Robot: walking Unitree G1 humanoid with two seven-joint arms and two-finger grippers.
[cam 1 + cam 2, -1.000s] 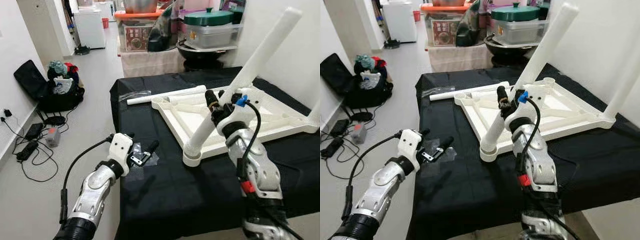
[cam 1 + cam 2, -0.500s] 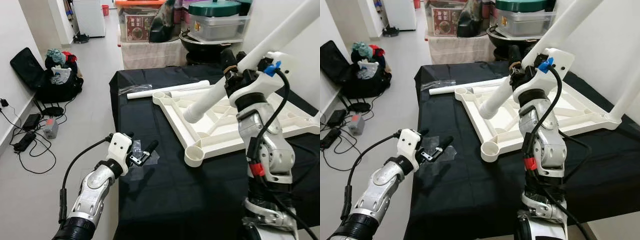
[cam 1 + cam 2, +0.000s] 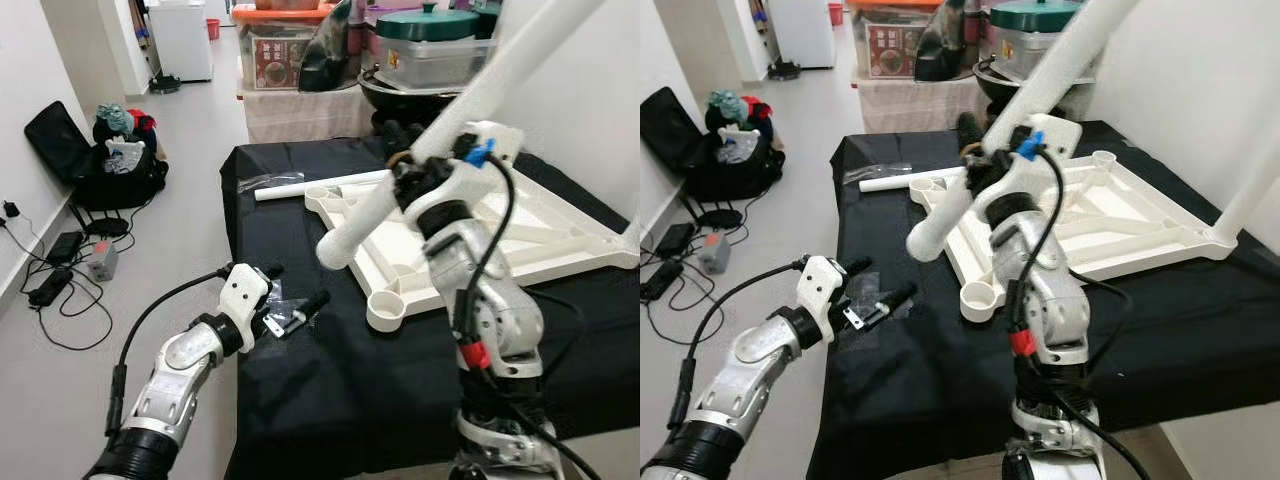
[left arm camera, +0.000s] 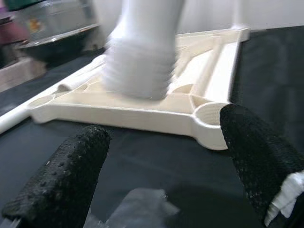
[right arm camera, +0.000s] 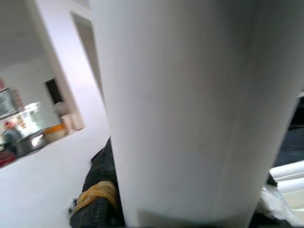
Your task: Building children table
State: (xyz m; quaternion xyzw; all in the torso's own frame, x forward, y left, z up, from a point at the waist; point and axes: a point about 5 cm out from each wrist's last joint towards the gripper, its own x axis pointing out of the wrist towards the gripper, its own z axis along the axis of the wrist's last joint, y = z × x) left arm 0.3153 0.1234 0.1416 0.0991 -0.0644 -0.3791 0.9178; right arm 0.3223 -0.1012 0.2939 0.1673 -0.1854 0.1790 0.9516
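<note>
You are holding the white table leg (image 3: 420, 170) clamped in your right gripper (image 3: 405, 180), slanting above the upside-down tabletop (image 3: 520, 240), while your left gripper (image 3: 295, 300) is hovering open over the small plastic bag (image 3: 280, 305); it looks stiff, light and slippery, so grip mid-tube.

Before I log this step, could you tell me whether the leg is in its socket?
Out: the right pincer holds the leg tilted above the empty socket.

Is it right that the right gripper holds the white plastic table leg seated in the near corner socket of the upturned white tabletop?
No. The right gripper holds the white plastic table leg in the air, above the upturned white tabletop; the near corner socket is empty, per the left eye view.
</note>
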